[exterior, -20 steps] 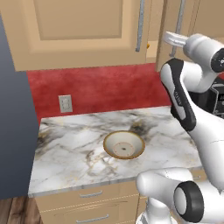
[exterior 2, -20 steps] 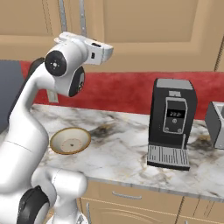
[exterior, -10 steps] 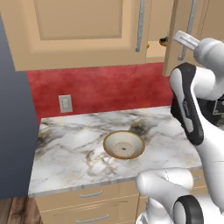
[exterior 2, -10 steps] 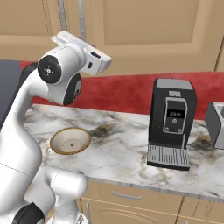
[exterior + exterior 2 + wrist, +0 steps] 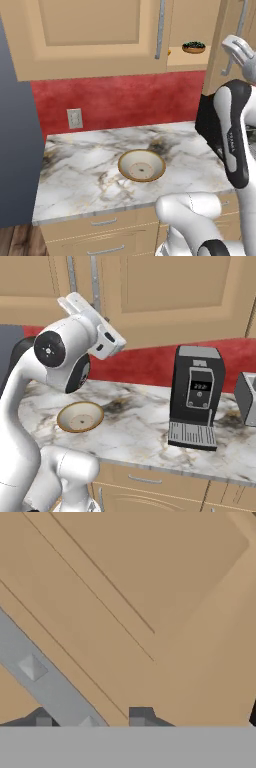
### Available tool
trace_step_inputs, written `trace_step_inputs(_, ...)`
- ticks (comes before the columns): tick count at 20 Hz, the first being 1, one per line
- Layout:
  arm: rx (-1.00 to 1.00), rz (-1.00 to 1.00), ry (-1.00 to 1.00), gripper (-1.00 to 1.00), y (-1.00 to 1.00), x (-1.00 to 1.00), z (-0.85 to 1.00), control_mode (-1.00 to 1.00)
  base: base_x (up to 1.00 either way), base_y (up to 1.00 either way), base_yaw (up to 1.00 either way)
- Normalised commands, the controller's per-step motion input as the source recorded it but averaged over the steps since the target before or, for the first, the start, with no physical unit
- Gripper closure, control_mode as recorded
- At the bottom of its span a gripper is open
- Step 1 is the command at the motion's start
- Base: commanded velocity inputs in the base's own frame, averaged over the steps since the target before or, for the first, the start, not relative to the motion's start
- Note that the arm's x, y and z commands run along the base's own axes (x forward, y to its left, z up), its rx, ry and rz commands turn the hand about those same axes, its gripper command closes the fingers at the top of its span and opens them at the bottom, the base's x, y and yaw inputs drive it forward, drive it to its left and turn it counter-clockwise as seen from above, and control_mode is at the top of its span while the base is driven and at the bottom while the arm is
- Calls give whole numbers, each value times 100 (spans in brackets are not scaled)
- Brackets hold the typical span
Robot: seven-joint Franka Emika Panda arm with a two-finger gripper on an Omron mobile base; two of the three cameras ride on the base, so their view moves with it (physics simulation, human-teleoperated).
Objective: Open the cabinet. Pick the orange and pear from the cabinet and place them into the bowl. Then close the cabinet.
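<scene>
The cabinet hangs on the wall above the counter. Its left door is closed and its right door stands swung out. My gripper is open around that door's silver bar handle. In the hand view the bar runs down between my fingertips. Past the left door's edge a sliver of the orange shows on the shelf. The pear is hidden. The bowl sits on the marble counter below, also seen as the tan bowl left of my arm.
A small dark donut lies on the cabinet shelf. A black coffee machine and a grey appliance stand on the counter to the right. A wall outlet is on the red backsplash. Drawers run under the counter.
The right door has swung further open with my gripper on its handle, moving right. More of the shelf and the dark donut has come into sight.
</scene>
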Motion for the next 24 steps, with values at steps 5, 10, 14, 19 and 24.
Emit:
trace_step_inputs(5, 33, 0, 0, 100, -100, -69, 0, -100, 0, 0, 0)
trace_step_inputs(10, 29, 4, -2, 100, -100, -47, 0, -100, 0, 0, 0)
trace_step_inputs(14, 22, 22, -10, 100, -100, -38, 0, -100, 0, 0, 0)
trace_step_inputs(19, 12, 13, -5, -100, -55, -5, 0, -100, 0, 0, 0)
trace_step_inputs(24, 3, 2, -2, -100, -24, -16, 13, -100, 0, 0, 0)
